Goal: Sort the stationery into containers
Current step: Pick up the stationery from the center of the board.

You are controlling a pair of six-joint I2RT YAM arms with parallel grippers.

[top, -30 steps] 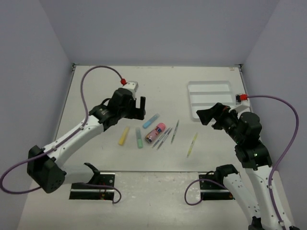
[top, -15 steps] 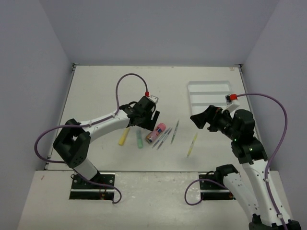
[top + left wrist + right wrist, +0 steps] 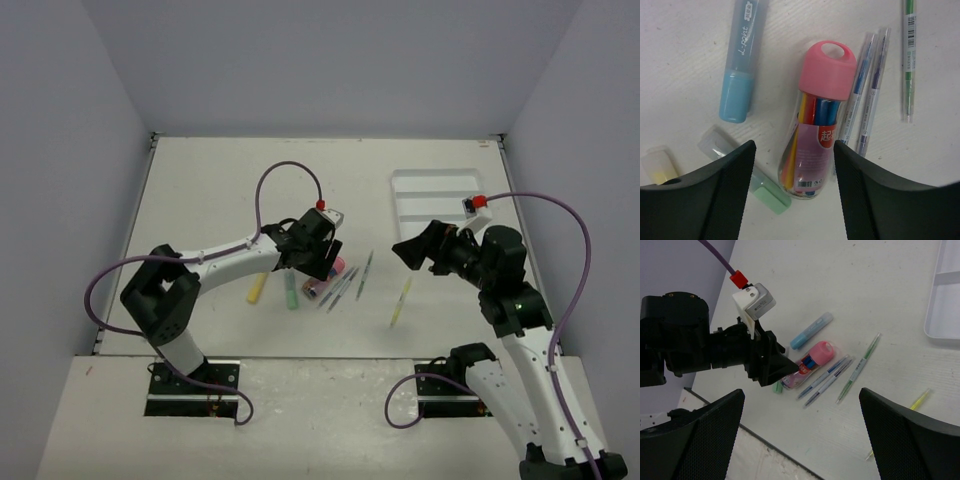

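Note:
My left gripper (image 3: 323, 262) is open and low over the short pink tube (image 3: 817, 120), with one finger on each side of its lower end and not touching it. The light-blue marker (image 3: 740, 65), the green marker (image 3: 757, 182) and the yellow marker (image 3: 657, 167) lie to its left. Two thin grey pens (image 3: 867, 100) and a green-barrelled pen (image 3: 909, 60) lie to its right. The yellow-green pen (image 3: 401, 301) lies alone further right. My right gripper (image 3: 412, 248) is open and empty, raised between the pens and the white three-compartment tray (image 3: 440, 205).
The tray's corner shows at the top right of the right wrist view (image 3: 942, 305). The left arm's purple cable (image 3: 290, 172) loops above the table. Grey walls close in the table at the back and both sides.
My left gripper has moved right and toward the near edge, from beside the light-blue marker to over the pink tube. My right gripper has shifted a little left, away from the tray.

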